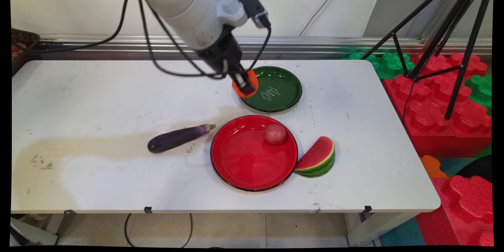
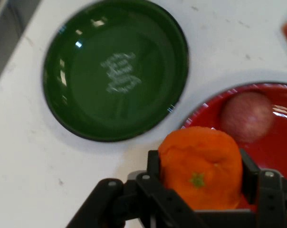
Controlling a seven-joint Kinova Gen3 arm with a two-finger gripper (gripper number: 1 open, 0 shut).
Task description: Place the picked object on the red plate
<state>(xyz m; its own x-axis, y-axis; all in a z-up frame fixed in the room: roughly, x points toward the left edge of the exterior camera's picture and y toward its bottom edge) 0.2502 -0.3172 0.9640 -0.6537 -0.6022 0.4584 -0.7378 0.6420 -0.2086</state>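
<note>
Your gripper [image 1: 245, 85] is clenching an orange [image 2: 200, 166], fingers [image 2: 154, 166] pressing it from both sides. It's hanging lifted off the table, over the near-left rim of the green plate [image 1: 275, 94] in the main view.

Hand cam is giving you what the main cam isn't: the orange's green stem dimple, facing the lens, and the full round of the fruit. In the main view the black fingers are covering most of it, so you're only seeing an orange sliver. Hand cam is also showing the green plate ahead and to the left of the fingers w/ pale lettering in its centre, too blurred to read.

Main cam is giving you the rest. The red plate [image 1: 244, 157] is sitting just below the hand w/ a reddish ball-shaped fruit [image 1: 275, 134] inside, possibly an apple. A watermelon slice [image 1: 317, 157] is resting against that plate's right rim; an eggplant [image 1: 179, 138] is lying just left of it.

The table [image 1: 98, 94] is white, scuffed, w/ a brownish stain. Behind it a pale wall; to the right, a black tripod [image 1: 453, 27] over red and green foam blocks [image 1: 433, 102].
</note>
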